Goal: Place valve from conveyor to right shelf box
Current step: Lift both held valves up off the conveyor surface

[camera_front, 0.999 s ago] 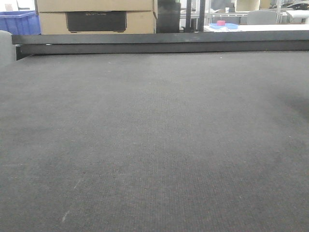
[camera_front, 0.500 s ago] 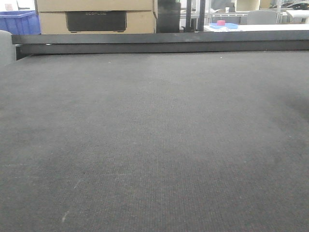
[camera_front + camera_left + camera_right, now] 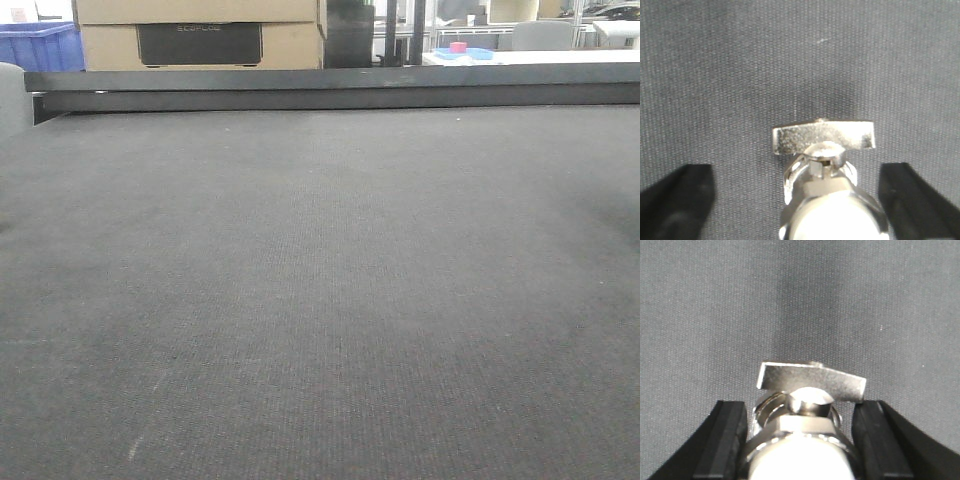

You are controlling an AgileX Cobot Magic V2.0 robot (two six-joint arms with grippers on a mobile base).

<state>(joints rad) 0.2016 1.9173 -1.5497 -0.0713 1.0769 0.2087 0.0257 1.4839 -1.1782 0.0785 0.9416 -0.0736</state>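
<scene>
A dark grey woven conveyor [image 3: 320,300] fills nearly the whole front view, from the bottom edge up to a dark metal rail [image 3: 330,90] running across the top of the frame. Behind the rail, at upper left, are stacked cardboard boxes [image 3: 105,45]. One has a dark panel [image 3: 200,44] with pale lettering too faint to read. A blue crate [image 3: 40,47] sits in the far upper left corner. At upper right a white table [image 3: 560,57] carries a blue tray [image 3: 478,53] holding a small pink item [image 3: 458,46].

In the right wrist view, the right gripper [image 3: 801,440] is at bottom centre, over the belt. Its black fingers [image 3: 727,440] are drawn in against either side of a shiny silver valve [image 3: 805,450]. The valve body is cut off by the bottom edge, and its long axis runs up the frame, away from the camera. The flat valve handle [image 3: 810,381] lies crosswise at the far end and slopes down to the right.

In the left wrist view, the left gripper [image 3: 799,200] has its fingers [image 3: 677,200] spread wide in the lower corners. They are well apart from a second valve [image 3: 832,210] at bottom centre. This one points the same way, up the frame. The second valve handle [image 3: 822,138] lies almost level, left to right, over the belt.
</scene>
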